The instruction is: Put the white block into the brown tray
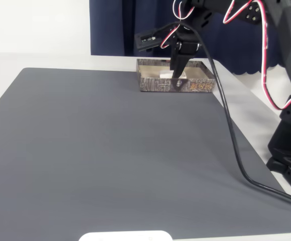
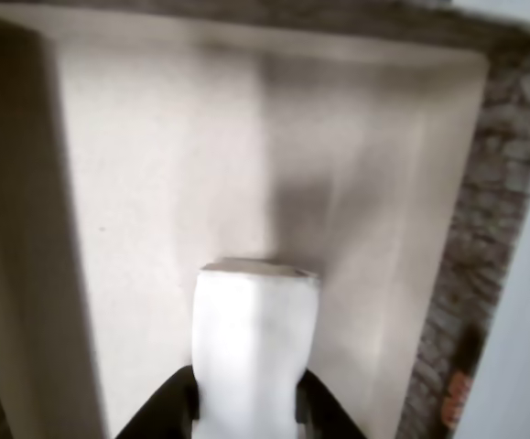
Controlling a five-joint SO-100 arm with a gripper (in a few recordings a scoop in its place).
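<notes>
While the black arm [image 1: 266, 30] reaches in from the right side of the fixed view, its hand [image 1: 177, 70] points straight down into the tray [image 1: 155, 84], which sits at the far edge of a dark grey mat [image 1: 110, 150]. The mat covers most of a white table [image 1: 246, 95]. The tray is a shallow box with brown bark-patterned walls, and orange lettering shows on its front wall. Just beside the hand's tip, a pale patch of the block [image 1: 166, 74] shows above the tray's front wall.

Seen from the wrist view, the hand [image 2: 246, 416] is clenched on the block [image 2: 254, 347], a white slab with rounded corners. Two dark fingers [image 2: 168, 412] press against the block's left and right sides at the bottom edge of the picture. The block lies flat between them, and its far end points along the tray's cream floor [image 2: 155, 183]. Whether that end touches the floor cannot be told. A soft shadow lies on the floor just beyond the block. The tray's brown outer wall [image 2: 493, 229] runs down the right side of this view.

Red and white wires [image 1: 266, 70] loop along the arm, and a thick black cable [image 1: 230, 135] trails from the hand across the mat to the right. A dark blue curtain [image 1: 115, 25] hangs behind the table. At the near edge of the fixed view, part of a white rounded object [image 1: 126, 236] lies on the mat.
</notes>
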